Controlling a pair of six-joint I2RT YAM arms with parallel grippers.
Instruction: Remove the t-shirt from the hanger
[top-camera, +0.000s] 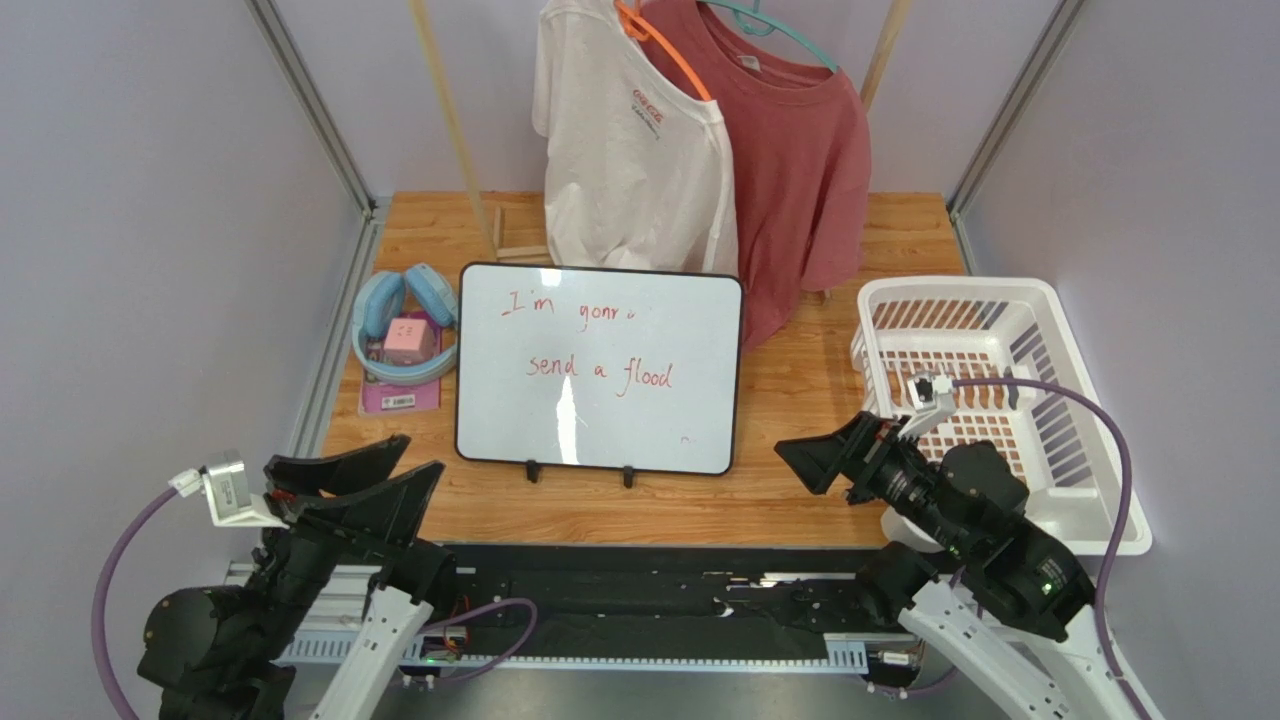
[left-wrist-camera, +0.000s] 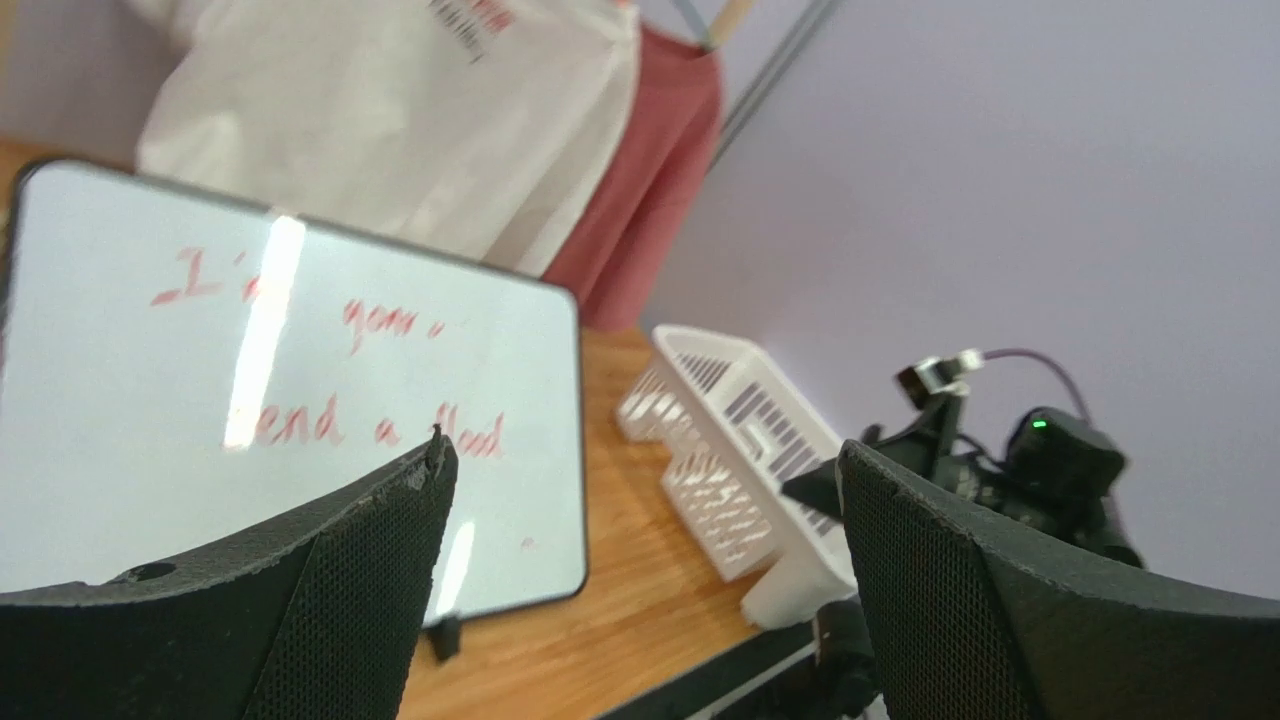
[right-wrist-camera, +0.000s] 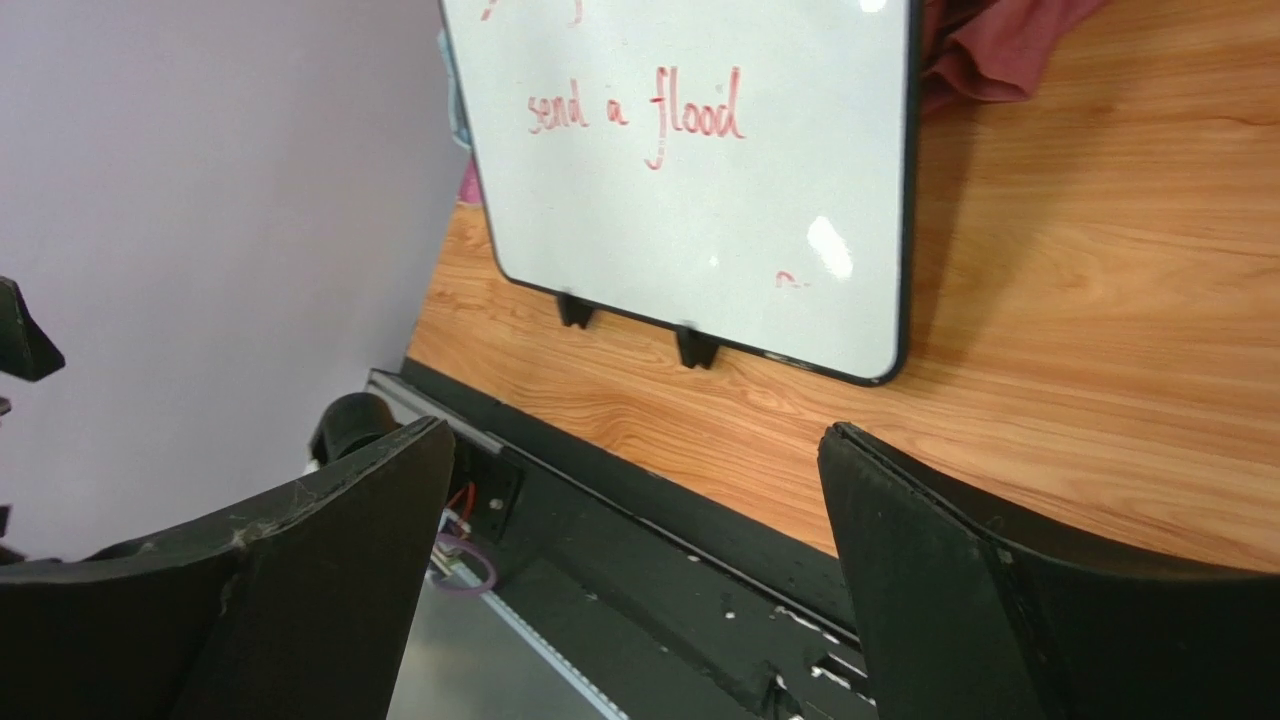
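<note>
We see a white t-shirt (top-camera: 631, 158) on an orange hanger (top-camera: 669, 53) and a red t-shirt (top-camera: 793, 165) on a teal hanger (top-camera: 781, 33), both hanging over the table's (top-camera: 804, 398) far edge. A whiteboard (top-camera: 598, 368) stands in front of them, with blue headphones (top-camera: 403, 318) to its left and a white basket (top-camera: 1037, 383) to its right. Our left gripper (left-wrist-camera: 643, 447) and right gripper (right-wrist-camera: 631, 432) sit at the near edge, fingers spread wide and holding nothing.
</note>
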